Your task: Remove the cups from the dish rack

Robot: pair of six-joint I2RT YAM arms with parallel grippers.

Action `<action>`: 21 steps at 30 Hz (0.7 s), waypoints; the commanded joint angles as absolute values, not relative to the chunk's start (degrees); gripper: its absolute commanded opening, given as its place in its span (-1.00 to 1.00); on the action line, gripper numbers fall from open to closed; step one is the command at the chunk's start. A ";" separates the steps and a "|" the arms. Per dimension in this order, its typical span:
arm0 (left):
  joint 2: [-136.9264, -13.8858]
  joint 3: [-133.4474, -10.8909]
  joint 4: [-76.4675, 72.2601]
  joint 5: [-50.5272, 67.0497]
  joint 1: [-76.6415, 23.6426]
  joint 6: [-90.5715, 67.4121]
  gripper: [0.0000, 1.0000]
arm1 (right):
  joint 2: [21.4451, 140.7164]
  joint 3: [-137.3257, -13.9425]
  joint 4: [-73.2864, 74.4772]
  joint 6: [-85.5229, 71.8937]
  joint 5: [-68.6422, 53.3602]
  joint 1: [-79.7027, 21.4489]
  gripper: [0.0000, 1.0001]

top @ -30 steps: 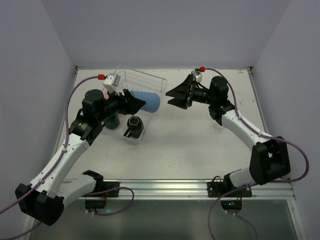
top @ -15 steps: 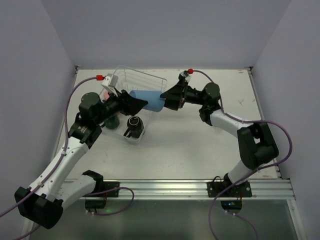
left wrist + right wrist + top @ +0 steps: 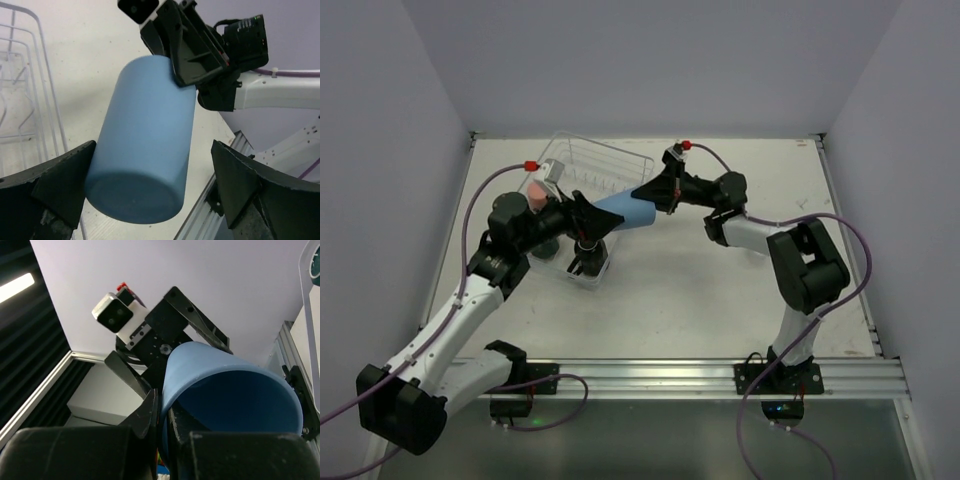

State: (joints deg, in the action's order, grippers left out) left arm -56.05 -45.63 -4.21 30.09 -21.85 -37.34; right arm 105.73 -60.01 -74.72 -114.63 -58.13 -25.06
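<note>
A light-blue tumbler [image 3: 628,211] hangs on its side above the table, over the right edge of the dish rack [image 3: 610,160]. My right gripper [image 3: 650,194] is shut on its rim, one finger inside and one outside [image 3: 161,416]. My left gripper [image 3: 596,222] stands open around the tumbler's base [image 3: 145,155]; its left finger [image 3: 62,182] sits close against the wall and the right finger [image 3: 240,185] stands well apart. In the rack's near end sits a black mug [image 3: 588,254]. A salmon-pink tumbler [image 3: 534,189] shows behind the left wrist.
The see-through rack's thin wires [image 3: 27,100] lie left of the tumbler in the left wrist view. The metal rail [image 3: 650,375] runs along the table's near edge. Both arms meet over the table's left-middle; grey walls close the back and sides.
The right arm reached left to the tumbler and shut on its rim. The left gripper, which had been holding the tumbler, opened wide and moved a little right and toward the table's near edge.
</note>
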 commanded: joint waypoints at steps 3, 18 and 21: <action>-52.56 -56.14 6.47 15.69 -22.15 -27.26 1.00 | 100.21 -55.13 -81.67 -109.00 -60.29 -22.42 -1.00; -68.90 -70.14 29.19 -18.12 -18.38 -22.50 1.00 | 85.16 -75.39 29.85 -34.47 -18.40 -17.40 -1.00; -70.31 -69.61 27.60 -15.39 -16.97 -22.94 1.00 | 88.50 -78.92 38.48 -30.85 -6.62 -17.40 -1.00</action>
State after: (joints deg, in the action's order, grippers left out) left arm -71.02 -69.45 26.76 -16.05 -18.70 -22.94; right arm 85.78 -75.85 16.38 -43.83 -24.67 -17.61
